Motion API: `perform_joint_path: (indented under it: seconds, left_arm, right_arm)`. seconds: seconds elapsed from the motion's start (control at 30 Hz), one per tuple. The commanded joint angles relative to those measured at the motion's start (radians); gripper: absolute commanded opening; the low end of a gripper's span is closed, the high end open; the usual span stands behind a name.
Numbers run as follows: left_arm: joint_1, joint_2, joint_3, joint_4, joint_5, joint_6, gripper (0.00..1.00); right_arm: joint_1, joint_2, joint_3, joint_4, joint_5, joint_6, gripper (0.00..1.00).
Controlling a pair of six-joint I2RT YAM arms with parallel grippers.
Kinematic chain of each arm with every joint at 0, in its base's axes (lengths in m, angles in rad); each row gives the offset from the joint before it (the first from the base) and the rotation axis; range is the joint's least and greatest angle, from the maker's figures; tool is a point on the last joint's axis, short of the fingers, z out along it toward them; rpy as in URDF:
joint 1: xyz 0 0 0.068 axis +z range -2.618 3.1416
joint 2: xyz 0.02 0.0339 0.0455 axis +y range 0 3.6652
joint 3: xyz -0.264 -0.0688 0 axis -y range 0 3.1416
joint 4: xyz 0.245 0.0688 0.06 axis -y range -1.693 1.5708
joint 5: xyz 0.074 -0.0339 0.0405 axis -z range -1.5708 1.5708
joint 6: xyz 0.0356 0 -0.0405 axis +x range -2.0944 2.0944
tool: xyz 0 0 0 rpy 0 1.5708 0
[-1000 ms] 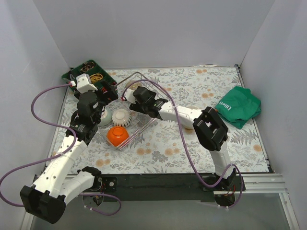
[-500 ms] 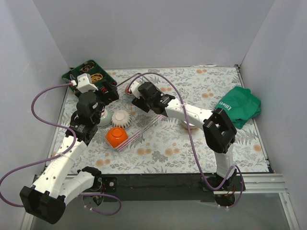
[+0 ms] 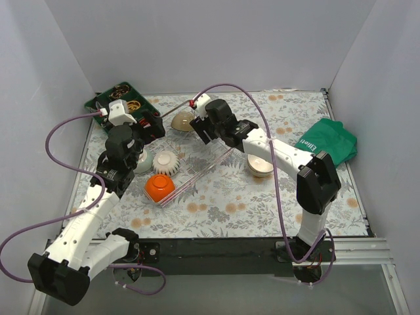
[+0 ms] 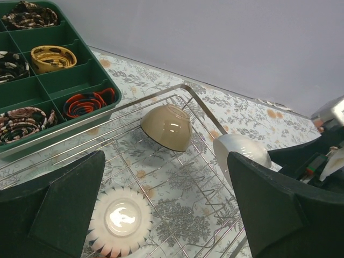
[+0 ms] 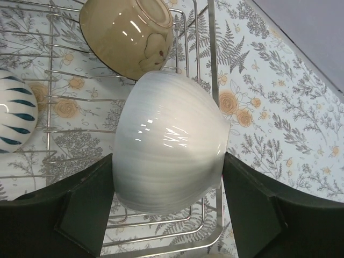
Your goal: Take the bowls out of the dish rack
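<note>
Right wrist view, my right gripper (image 5: 166,207) pinching a white bowl (image 5: 166,145) over the dish rack (image 5: 213,80) edge, tan bowl (image 5: 129,32) tilted in the rack's far corner, my left gripper (image 4: 166,215) spread wide above the rack, ridged bowl (image 4: 121,220) inside it.

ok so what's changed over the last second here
The right gripper, shut on the white bowl, swung rightward and slightly toward the far wall over the dish rack, uncovering the tan bowl. The left gripper, orange bowl and ridged bowl stayed put.
</note>
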Motion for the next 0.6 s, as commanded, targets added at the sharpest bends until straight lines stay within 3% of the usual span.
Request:
perform_joint_path:
  seconds: [0.0,0.3,0.57]
  left_arm:
    - [0.007,0.020,-0.008,0.017,0.055,0.016,0.98]
    - [0.005,0.048,-0.025,0.056,0.165,0.023,0.98]
    - [0.007,0.085,-0.051,0.126,0.346,0.055,0.98]
  right_arm:
    - [-0.020,-0.108,-0.017,0.053,-0.051,0.087,0.01]
    - [-0.071,-0.230,-0.115,0.067,-0.170,0.291,0.01]
    - [-0.116,-0.405,-0.293,0.197,-0.294,0.460,0.01]
